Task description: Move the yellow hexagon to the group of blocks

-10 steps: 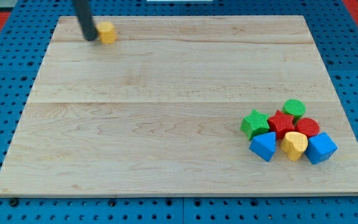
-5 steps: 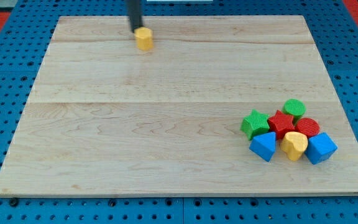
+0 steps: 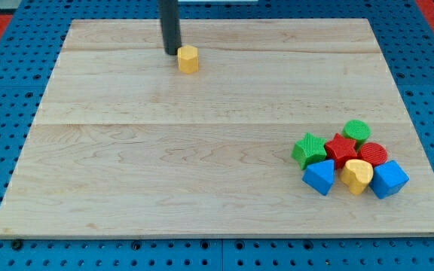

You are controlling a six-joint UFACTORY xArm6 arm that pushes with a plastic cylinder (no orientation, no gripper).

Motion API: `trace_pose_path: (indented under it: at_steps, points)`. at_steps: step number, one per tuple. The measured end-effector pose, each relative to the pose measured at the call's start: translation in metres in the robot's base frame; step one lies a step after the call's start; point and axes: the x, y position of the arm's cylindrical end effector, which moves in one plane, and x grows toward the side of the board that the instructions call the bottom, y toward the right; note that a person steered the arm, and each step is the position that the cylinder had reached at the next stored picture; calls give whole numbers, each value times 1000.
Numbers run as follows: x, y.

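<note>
Seven blocks sit clustered at the near right of a pale wooden board [image 3: 202, 165], which rests on a blue perforated table [image 3: 6, 113]: a green star [image 3: 308, 149], green cylinder [image 3: 356, 131], red star [image 3: 341, 148], red cylinder [image 3: 373, 154], two blue blocks [image 3: 319, 176] [image 3: 389, 179] and a yellow heart [image 3: 357, 176]. Far left of centre, well apart from them, lies the yellow hexagon [image 3: 188, 58]. The rod has no jaws; my tip [image 3: 172, 53] stands just left of the hexagon, contact uncertain.

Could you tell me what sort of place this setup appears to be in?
Probably a robotics lab bench: a wooden board lies on a blue perforated mounting plate, my tip sits just left of the yellow hexagon, and small coloured blocks cluster at the view's lower right.
</note>
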Motion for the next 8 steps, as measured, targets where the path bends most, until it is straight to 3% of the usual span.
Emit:
trace_pose_path:
  at_steps: [1, 2, 4, 5, 7, 8]
  points:
    - [49, 28]
    - [65, 40]
    - [14, -39]
    - [4, -5]
    - [58, 133]
    - [74, 151]
